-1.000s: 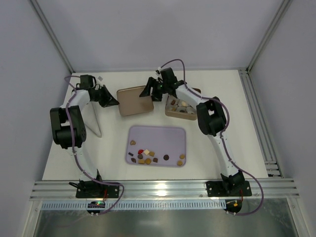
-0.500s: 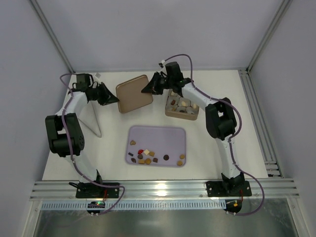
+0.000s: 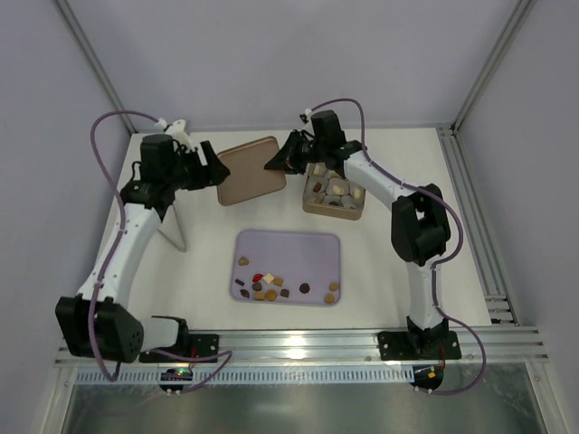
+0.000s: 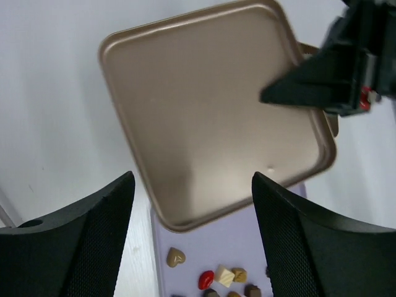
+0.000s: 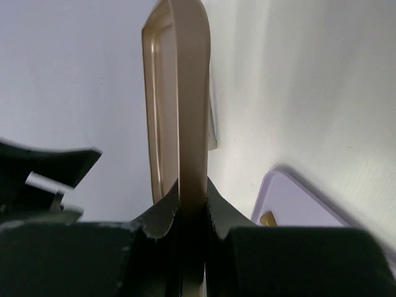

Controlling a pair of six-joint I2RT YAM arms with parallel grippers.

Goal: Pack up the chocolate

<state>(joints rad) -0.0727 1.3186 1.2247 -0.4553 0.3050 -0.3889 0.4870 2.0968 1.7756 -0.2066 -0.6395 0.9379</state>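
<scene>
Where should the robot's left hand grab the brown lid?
At the free rim nearest the left arm, coming in edge-on from that side: the lid is thin and flat, and the right gripper pinches the opposite rim.

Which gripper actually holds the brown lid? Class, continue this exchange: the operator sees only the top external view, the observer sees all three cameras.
Observer: The right gripper. Its wrist view shows the lid edge-on, pinched between both fingers.
Operator: Does the left one grip it too?
Observer: No. In its own view the left gripper is wide open, and the lid lies beyond the fingers, not between them.
Operator: Any chocolate shapes I cannot make out?
Observer: The left wrist view shows a caramel heart near a red piece on the lavender tray.
</scene>
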